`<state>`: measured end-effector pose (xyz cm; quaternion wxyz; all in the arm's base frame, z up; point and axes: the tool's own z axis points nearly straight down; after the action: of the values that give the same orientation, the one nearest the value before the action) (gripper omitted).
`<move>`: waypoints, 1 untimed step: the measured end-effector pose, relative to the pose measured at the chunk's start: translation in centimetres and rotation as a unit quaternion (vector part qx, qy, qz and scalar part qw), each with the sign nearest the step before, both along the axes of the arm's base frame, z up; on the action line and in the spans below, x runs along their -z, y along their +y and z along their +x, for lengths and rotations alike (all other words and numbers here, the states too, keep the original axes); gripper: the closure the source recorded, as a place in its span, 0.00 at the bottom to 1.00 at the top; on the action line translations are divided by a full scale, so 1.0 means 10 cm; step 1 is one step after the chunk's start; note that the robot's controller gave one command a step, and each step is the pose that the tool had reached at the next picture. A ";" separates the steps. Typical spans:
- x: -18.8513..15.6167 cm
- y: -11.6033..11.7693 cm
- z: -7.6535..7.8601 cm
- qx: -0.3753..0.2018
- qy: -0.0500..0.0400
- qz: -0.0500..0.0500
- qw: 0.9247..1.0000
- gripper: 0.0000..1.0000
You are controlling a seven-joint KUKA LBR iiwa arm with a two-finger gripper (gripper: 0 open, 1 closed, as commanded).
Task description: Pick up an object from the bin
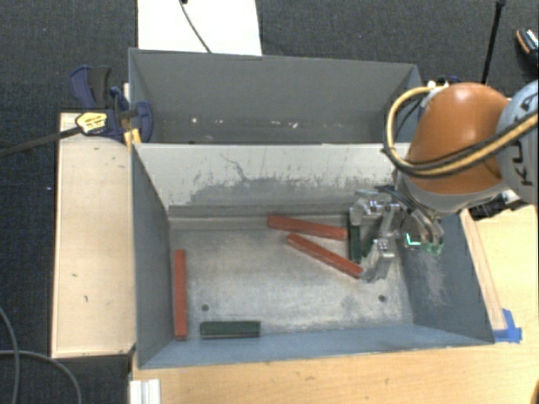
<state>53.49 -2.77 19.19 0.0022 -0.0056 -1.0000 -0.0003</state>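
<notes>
My gripper [376,255] is low in the right half of the bin, close to the floor. Its tip is at the right end of a red bar [324,256] that lies slanted on the floor. A second red bar [305,225] lies just behind that one, by the back wall. A small dark green piece [355,241] stands upright against the gripper's left side; whether it is gripped is unclear.
Another red bar [179,294] lies lengthwise along the left wall. A dark green flat block [230,330] rests by the front wall at the left. The arm's orange cover hangs over the bin's right rim.
</notes>
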 end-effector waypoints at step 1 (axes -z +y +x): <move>1.17 0.21 0.47 0.035 0.000 0.000 0.999 0.00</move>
<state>58.17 -0.70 7.45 0.0026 -0.0405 -0.9992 -0.0007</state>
